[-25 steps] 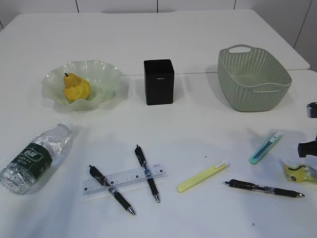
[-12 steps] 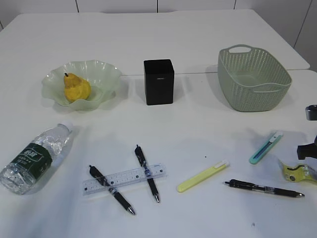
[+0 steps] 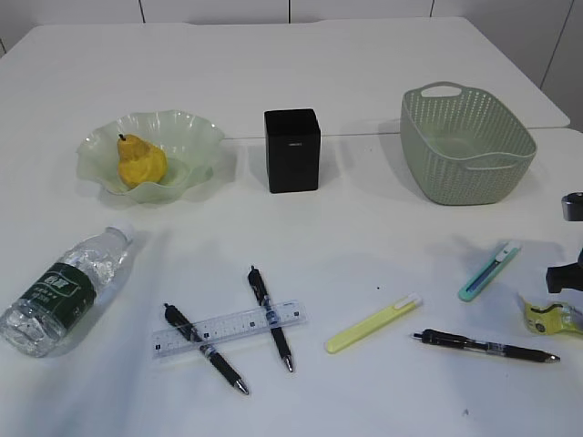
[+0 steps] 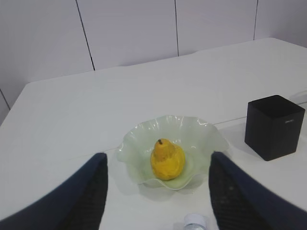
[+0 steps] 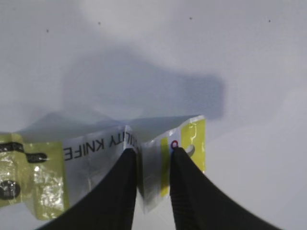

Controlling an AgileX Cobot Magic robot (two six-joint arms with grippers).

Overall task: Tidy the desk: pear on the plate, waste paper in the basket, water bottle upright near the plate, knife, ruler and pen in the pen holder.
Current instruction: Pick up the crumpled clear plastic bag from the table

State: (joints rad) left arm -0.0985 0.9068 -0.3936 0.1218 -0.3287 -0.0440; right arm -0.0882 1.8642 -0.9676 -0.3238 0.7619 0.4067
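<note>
The yellow pear (image 3: 141,162) lies in the pale green plate (image 3: 196,132). My left gripper (image 4: 157,158) is open and empty, hovering back from the plate (image 4: 135,143) and pear (image 4: 167,160). The water bottle (image 3: 59,291) lies on its side at the front left. The clear ruler (image 3: 228,330) rests across two black pens (image 3: 271,319). A third pen (image 3: 487,347), a yellow knife (image 3: 372,324) and a teal knife (image 3: 489,271) lie to the right. My right gripper (image 5: 151,153) pinches a fold of the waste paper (image 5: 91,148) at the desk's right edge.
The black pen holder (image 3: 292,150) stands at the middle back, with the grey-green basket (image 3: 465,173) to its right. Only a dark piece of the right arm (image 3: 565,273) shows at the frame's right edge, above the waste paper (image 3: 549,319).
The right gripper's fingers have closed in on the waste paper, which shifted slightly and bunched up. Everything else on the desk stayed put.
</note>
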